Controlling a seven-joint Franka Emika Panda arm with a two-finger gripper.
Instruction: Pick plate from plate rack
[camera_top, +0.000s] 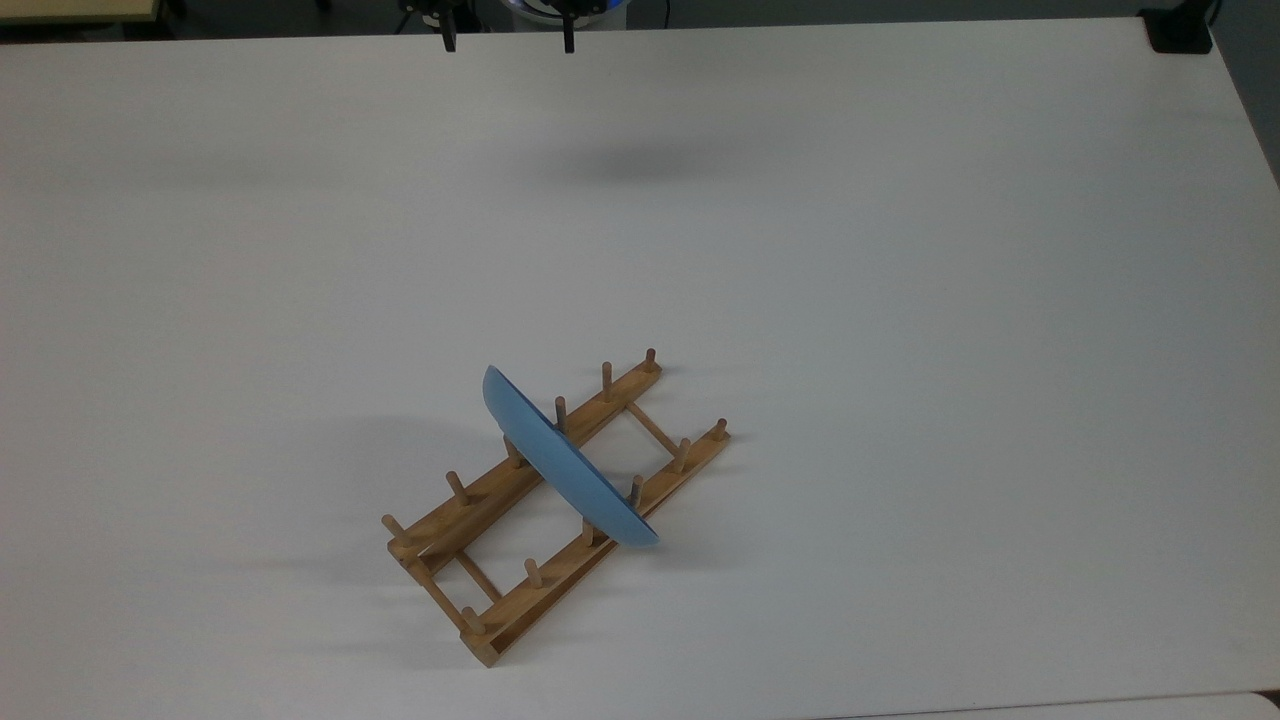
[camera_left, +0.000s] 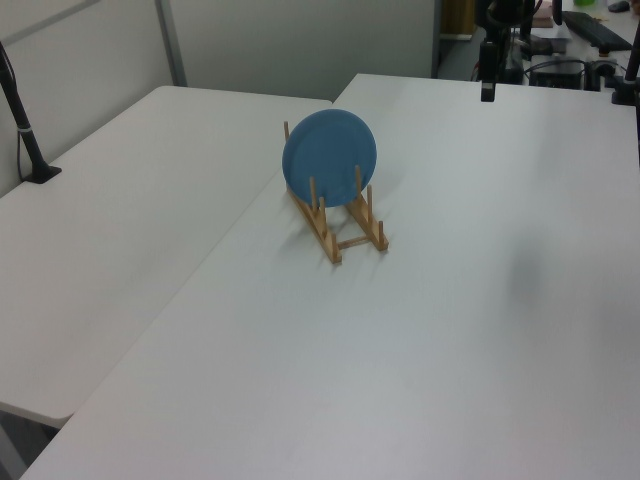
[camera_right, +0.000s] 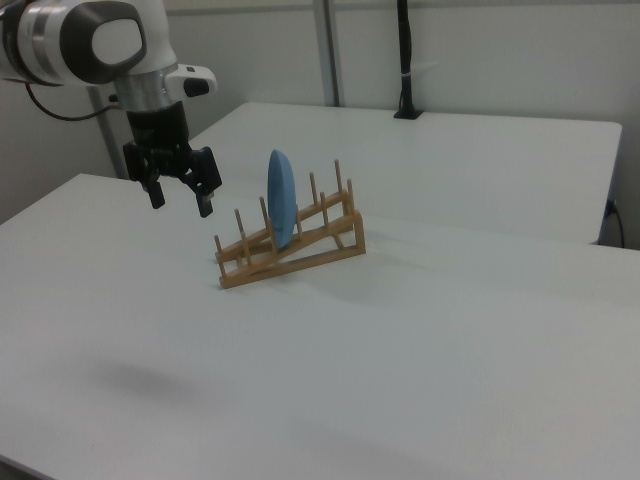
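Plate (camera_top: 565, 465): standing on edge between pegs midway along the plate rack (camera_top: 530, 585), untouched, with the gripper (camera_right: 180, 199) hanging well apart above the table (camera_top: 900, 300), fingers spread and empty; approach, grasp and lift all remaining.

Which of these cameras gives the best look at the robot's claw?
The right view: the whole gripper hangs open above the table, beside the plate rack. The top view catches just its two fingertips at the upper edge; the left view shows it small, far back.
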